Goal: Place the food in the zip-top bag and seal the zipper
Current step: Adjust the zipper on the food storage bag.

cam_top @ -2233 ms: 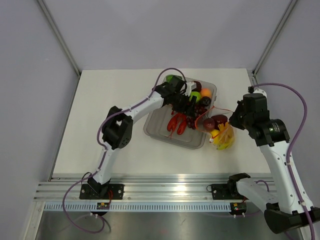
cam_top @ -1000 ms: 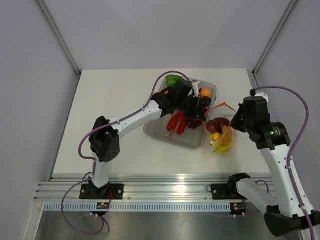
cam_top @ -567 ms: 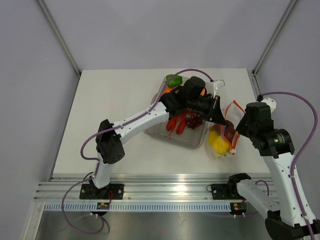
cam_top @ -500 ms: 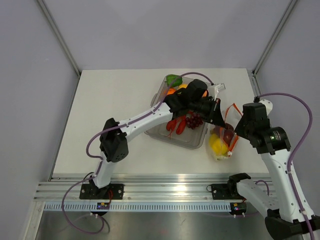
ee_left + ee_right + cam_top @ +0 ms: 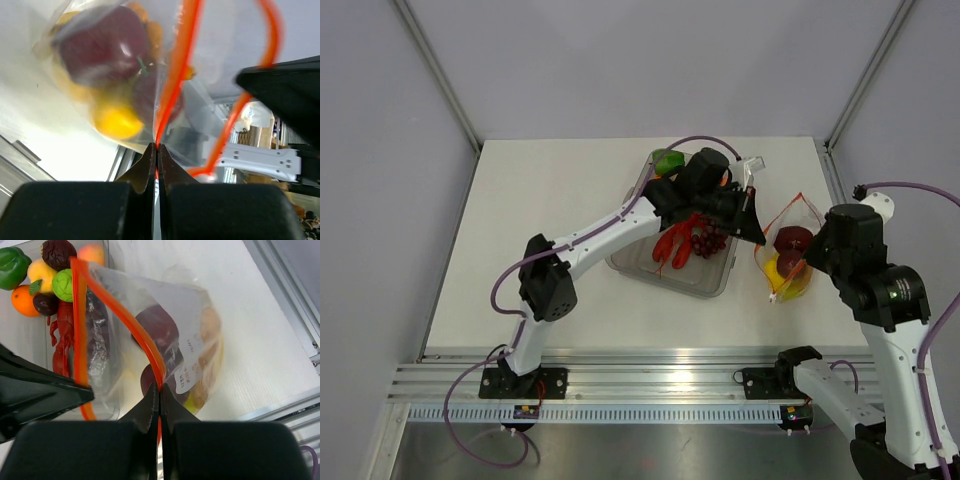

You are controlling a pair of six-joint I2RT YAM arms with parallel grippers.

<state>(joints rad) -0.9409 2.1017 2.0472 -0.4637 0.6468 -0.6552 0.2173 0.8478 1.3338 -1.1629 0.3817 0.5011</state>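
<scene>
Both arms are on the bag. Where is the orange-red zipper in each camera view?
Top external: zipper loops around the zip-top bag mouth, right of centre.
Left wrist: zipper rises from the closed jaws, centre.
Right wrist: zipper runs diagonally from upper left to the closed jaws.
Shared landmark: dark red fruit inside the bag.

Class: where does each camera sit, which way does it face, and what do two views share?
Top external: above, behind the bases, looking down at the table; both arms show.
Left wrist: on the left gripper, facing the zipper its shut fingers pinch.
Right wrist: on the right gripper, shut on the same zipper.
Shared: the zip-top bag.
</scene>
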